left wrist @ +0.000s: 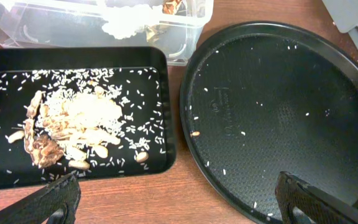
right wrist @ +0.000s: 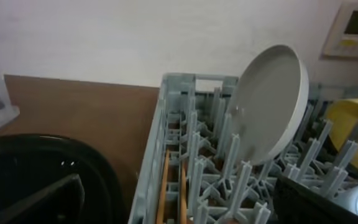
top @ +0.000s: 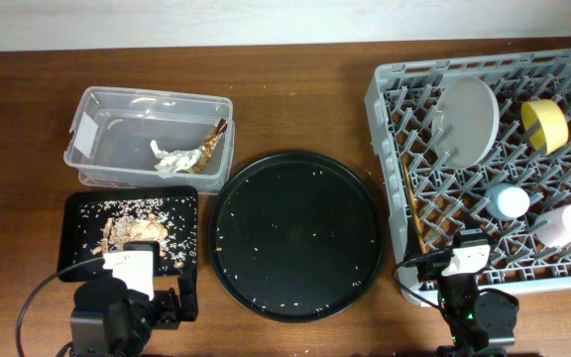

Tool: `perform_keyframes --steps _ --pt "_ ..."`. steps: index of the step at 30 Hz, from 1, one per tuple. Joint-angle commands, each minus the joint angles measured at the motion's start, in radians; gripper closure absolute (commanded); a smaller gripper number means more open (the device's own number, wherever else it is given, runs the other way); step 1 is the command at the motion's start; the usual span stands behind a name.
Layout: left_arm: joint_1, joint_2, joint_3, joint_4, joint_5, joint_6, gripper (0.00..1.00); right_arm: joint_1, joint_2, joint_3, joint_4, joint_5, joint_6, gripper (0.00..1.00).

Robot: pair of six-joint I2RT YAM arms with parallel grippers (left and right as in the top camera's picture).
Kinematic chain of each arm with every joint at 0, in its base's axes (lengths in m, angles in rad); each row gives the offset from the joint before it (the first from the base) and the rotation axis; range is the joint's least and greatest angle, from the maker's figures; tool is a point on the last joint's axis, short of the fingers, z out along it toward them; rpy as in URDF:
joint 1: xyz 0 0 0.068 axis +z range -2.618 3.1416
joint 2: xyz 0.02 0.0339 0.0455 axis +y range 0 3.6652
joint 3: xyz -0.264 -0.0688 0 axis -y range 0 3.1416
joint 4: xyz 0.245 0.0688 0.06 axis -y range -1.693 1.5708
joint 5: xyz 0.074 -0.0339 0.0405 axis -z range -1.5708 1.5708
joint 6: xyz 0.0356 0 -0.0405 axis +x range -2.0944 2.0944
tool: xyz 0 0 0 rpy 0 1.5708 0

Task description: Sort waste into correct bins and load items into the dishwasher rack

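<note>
The clear tub holds the crumpled white tissue and the gold-brown foil wrapper. The shallow black tray holds the brownish food scraps with rice crumbs, which also show in the left wrist view. The dishwasher rack holds the grey plate on edge, the yellow bowl, the light-blue cup, the pink cup and the chopsticks. My left gripper is open and empty, just in front of the black tray. My right gripper is open and empty over the rack's near left corner.
The large round black tray lies between the black tray and the rack, with scattered rice grains on it. Bare wooden table shows behind it and along the front edge. The rack's left wall stands close to the round tray's rim.
</note>
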State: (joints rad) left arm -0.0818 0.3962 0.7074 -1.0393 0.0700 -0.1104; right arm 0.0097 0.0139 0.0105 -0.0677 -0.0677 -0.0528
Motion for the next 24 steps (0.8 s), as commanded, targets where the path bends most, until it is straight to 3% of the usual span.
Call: perform_keyframes --steps 1,24 --pt "0.003 -0.006 -0.004 0.002 -0.007 -0.009 0.01 -0.004 -0.01 -0.005 -0.007 0.02 0.001 0.02" --pt "0.009 -0.006 -0.004 -0.009 -0.007 -0.009 0.01 -0.004 -0.008 -0.005 -0.007 0.02 0.001 0.01"
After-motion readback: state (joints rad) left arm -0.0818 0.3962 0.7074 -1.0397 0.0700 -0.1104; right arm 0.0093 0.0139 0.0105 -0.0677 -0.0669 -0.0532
